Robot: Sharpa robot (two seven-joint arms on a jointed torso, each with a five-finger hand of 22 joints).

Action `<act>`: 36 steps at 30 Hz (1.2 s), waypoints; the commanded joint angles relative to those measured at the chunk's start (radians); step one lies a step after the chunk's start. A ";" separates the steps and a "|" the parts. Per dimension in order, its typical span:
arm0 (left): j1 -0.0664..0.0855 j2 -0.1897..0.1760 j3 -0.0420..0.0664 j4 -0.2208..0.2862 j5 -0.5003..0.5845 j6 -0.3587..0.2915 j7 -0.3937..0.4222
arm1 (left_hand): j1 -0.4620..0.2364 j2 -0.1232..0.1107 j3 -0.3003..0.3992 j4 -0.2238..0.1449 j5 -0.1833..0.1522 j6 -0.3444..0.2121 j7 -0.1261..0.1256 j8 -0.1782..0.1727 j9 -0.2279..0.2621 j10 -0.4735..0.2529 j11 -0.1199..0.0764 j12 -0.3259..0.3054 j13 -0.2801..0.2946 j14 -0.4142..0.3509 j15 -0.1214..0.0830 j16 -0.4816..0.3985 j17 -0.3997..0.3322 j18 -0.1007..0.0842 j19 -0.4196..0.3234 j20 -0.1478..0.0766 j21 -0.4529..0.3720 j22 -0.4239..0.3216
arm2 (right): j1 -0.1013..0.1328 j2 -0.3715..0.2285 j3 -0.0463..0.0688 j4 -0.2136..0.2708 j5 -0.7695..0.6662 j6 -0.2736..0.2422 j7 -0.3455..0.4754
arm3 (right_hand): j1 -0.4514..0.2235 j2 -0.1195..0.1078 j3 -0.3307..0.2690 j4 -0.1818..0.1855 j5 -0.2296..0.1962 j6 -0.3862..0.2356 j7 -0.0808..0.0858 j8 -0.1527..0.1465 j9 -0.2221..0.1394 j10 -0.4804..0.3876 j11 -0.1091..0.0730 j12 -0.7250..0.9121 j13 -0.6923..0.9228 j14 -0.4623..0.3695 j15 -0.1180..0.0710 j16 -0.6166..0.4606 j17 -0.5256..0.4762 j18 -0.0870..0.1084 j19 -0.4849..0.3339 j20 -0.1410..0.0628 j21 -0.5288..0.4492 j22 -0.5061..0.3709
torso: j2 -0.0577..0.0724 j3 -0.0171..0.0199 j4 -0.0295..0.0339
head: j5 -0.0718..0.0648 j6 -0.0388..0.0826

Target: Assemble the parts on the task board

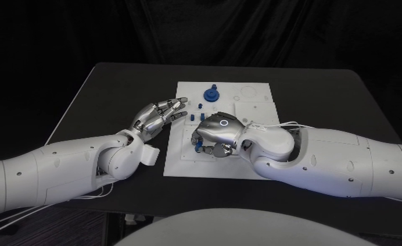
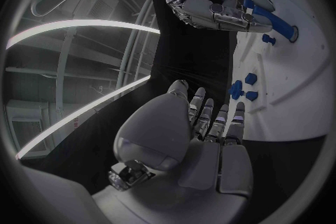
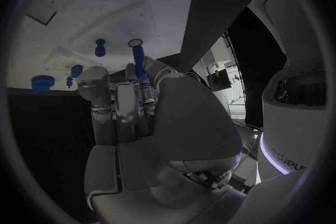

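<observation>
Fingers [image 3: 133,87] of right hand [image 1: 219,135] pinch blue peg [image 3: 139,61]

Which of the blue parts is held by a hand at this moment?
The long blue peg, which the right hand grips over the task board. The other blue parts, such as the round knob, stand untouched.

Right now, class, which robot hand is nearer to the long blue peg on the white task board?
Right. The right robot hand holds the long blue peg in its fingers over the task board; the left robot hand hovers open beside the board's edge, apart from it.
</observation>
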State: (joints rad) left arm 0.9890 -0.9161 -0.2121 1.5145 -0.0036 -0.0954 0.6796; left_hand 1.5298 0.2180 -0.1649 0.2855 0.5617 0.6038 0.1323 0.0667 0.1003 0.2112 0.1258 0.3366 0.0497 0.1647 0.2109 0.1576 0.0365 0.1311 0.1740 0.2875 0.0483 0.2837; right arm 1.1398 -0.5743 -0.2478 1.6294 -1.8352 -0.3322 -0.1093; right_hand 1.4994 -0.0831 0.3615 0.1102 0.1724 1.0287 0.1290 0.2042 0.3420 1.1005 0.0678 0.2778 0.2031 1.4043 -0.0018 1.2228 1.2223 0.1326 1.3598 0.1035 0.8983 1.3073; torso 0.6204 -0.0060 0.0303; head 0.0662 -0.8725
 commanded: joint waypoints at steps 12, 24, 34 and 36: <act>-0.002 0.004 0.001 -0.002 0.003 0.018 0.093 | -0.002 0.009 0.002 0.004 0.001 0.000 0.004 0.002 0.001 -0.006 0.004 -0.002 0.000 -0.003 0.003 0.006 0.000 0.002 -0.008 0.001 -0.004 -0.001 | -0.008 0.014 0.001 -0.023 -0.023 0.019 -0.001 | 0.015 0.004 -0.001 -0.006 -0.002 0.008 0.001 0.002 0.004 0.009 0.002 -0.006 0.000 -0.011 -0.001 -0.013 -0.006 -0.015 -0.009 -0.003 -0.014 0.109 | -0.001 -0.0002 0.0002 | 0.000 0.000; -0.005 0.008 0.001 -0.006 0.003 0.022 0.092 | -0.003 0.011 0.002 0.004 0.002 0.000 0.005 0.002 0.001 -0.007 0.004 -0.002 0.000 -0.004 0.002 0.005 0.000 0.003 -0.008 0.001 -0.004 0.000 | -0.015 0.019 0.001 -0.042 -0.023 0.036 -0.006 | 0.017 0.004 0.000 -0.009 0.006 0.006 0.003 0.000 0.008 0.007 0.005 -0.014 -0.001 -0.018 0.001 -0.022 -0.013 -0.013 -0.017 -0.002 -0.029 0.105 | -0.001 -0.0003 0.0000 | 0.001 0.000; -0.008 0.009 0.001 -0.009 0.003 0.023 0.090 | -0.003 0.011 0.002 0.004 0.002 0.000 0.005 0.002 0.001 -0.007 0.004 -0.002 0.000 -0.004 0.002 0.005 0.000 0.003 -0.008 0.001 -0.004 0.000 | -0.017 0.010 0.001 -0.033 -0.023 0.042 -0.008 | 0.017 0.003 -0.001 -0.010 0.004 0.004 0.004 -0.003 0.009 0.005 0.006 -0.019 -0.002 -0.024 0.003 -0.029 -0.019 -0.012 -0.022 -0.001 -0.038 0.104 | -0.001 -0.0003 -0.0003 | 0.005 0.000; -0.008 0.010 0.001 -0.009 0.003 0.023 0.090 | -0.003 0.012 0.003 0.003 0.003 -0.002 0.005 0.002 0.000 -0.008 0.005 -0.003 -0.001 -0.004 0.002 0.006 0.000 0.003 -0.007 0.002 -0.003 0.000 | -0.017 0.007 0.001 -0.030 -0.023 0.044 -0.009 | 0.017 0.003 -0.001 -0.010 0.004 0.004 0.004 -0.003 0.009 0.005 0.006 -0.019 -0.002 -0.024 0.003 -0.029 -0.019 -0.012 -0.022 -0.001 -0.038 0.104 | -0.001 -0.0003 -0.0005 | 0.006 0.000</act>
State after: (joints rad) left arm 0.9823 -0.9089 -0.2120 1.5041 -0.0036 -0.0855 0.6796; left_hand 1.5270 0.2208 -0.1650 0.2855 0.5617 0.6038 0.1323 0.0667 0.1003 0.2076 0.1294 0.3366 0.0497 0.1647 0.2109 0.1576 0.0365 0.1312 0.1741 0.2875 0.0483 0.2838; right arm 1.1292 -0.5630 -0.2436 1.6005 -1.8487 -0.3205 -0.1068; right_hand 1.5074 -0.0775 0.3616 0.1045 0.1739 1.0272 0.1347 0.1954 0.3498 1.1038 0.0719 0.2628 0.2006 1.3870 0.0029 1.1970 1.2037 0.1326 1.3454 0.1039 0.8642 1.3081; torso 0.6197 -0.0063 0.0304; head 0.0716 -0.8725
